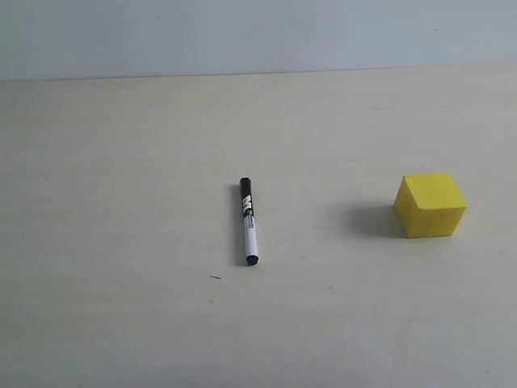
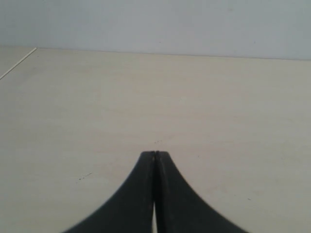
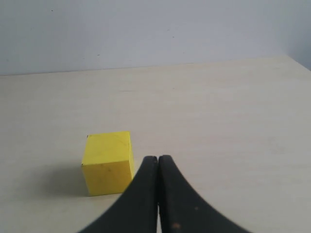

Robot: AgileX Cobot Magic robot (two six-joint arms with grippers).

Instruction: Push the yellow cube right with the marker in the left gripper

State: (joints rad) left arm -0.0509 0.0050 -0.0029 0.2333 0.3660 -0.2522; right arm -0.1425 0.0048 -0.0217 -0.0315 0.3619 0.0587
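Observation:
The marker (image 1: pixel 248 222) lies flat on the pale table near the middle of the exterior view, white barrel with black cap and black end, held by nothing. The yellow cube (image 1: pixel 430 205) sits to its right, well apart from it. Neither arm shows in the exterior view. In the left wrist view my left gripper (image 2: pixel 155 154) is shut and empty over bare tabletop; marker and cube are out of that view. In the right wrist view my right gripper (image 3: pixel 158 158) is shut and empty, with the yellow cube (image 3: pixel 108 162) just beside its fingertips.
The pale table (image 1: pixel 121 242) ends at a far edge against a plain grey-white wall (image 1: pixel 258 32). A side edge of the table (image 2: pixel 18 63) shows in the left wrist view.

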